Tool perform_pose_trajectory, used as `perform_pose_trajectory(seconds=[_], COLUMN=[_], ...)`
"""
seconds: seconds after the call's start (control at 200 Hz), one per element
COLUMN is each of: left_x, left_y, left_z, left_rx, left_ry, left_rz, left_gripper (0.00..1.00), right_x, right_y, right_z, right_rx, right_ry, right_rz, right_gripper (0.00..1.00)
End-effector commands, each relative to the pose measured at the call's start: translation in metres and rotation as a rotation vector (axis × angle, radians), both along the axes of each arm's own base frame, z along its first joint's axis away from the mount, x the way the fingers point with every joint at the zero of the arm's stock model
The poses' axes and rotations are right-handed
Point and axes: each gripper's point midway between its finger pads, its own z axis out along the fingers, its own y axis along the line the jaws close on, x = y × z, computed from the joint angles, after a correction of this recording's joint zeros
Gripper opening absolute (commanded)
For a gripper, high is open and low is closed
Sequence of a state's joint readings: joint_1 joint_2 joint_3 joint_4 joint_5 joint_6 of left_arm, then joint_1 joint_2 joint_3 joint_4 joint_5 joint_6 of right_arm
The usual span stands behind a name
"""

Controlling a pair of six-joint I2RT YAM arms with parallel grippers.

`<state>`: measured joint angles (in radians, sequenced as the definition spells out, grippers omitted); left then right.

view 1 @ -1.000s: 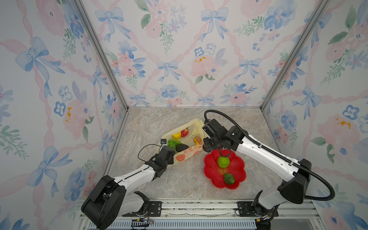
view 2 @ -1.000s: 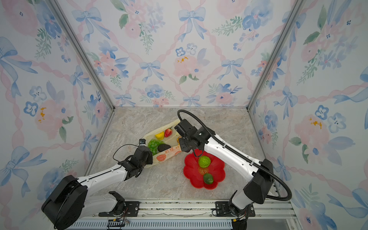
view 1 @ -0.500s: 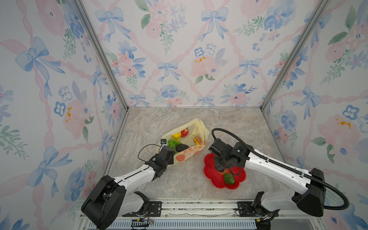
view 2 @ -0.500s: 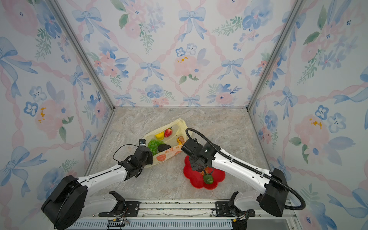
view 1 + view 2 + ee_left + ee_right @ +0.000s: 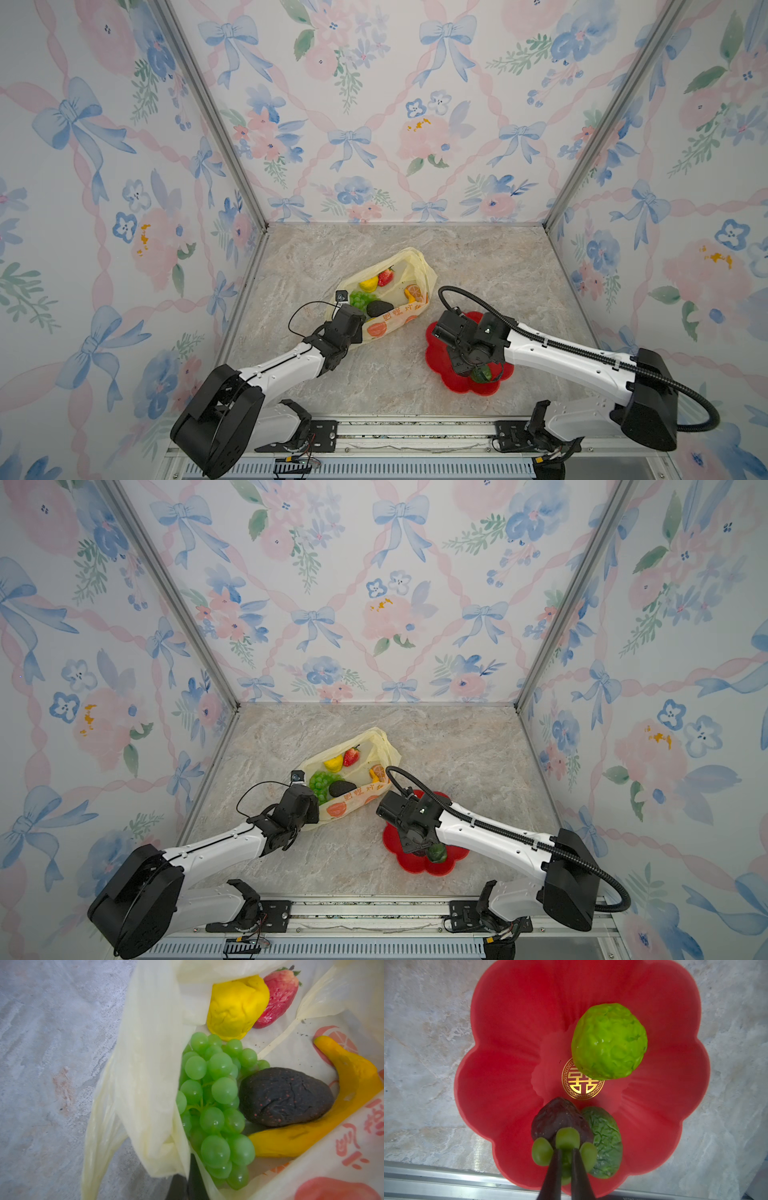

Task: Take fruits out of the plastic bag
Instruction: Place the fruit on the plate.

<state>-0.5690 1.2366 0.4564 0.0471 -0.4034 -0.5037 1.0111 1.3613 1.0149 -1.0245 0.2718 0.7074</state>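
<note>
Over scalloped plate [image 5: 508, 1032] | right end effector [image 5: 566, 1152] pinches grapes [image 5: 567, 1138] | left end effector [image 5: 186, 1171] clamps crinkly bag [image 5: 149, 1064]

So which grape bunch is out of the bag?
The small bunch in the right gripper over the red plate; the big bunch lies in the bag.

Your left gripper [image 5: 187, 1176] cut off at the picture's edge, plastic bag [image 5: 149, 1064] cropped on several sides, your right gripper [image 5: 566, 1150] covering part of its grape sprig [image 5: 568, 1138], red plate [image 5: 508, 1043] rim cropped.
</note>
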Motion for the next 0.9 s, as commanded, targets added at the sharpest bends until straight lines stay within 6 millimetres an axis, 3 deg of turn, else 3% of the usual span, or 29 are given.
perform_pose_trajectory(seconds=[0.0,0.555,0.895], left_x=[0.001,0.001,0.001], left_y=[-0.006,-0.006,-0.006], left_z=[0.003,0.002,0.001], left_rx=[0.002,0.001,0.003], left_ry=[-0.001,0.001,0.004], left_rz=[-0.027,-0.026,-0.028], left_gripper=[0.0,0.0,0.0], right_x=[0.003,0.021,0.022], right_y=[0.0,0.003,-0.008], right_z=[-0.003,-0.023,-0.029], right_rx=[-0.003,-0.059,-0.098], right_ry=[-0.036,-0.087,-0.086], right_rz=[-0.017,-0.042,-0.07], right_gripper=[0.04,0.04,0.09])
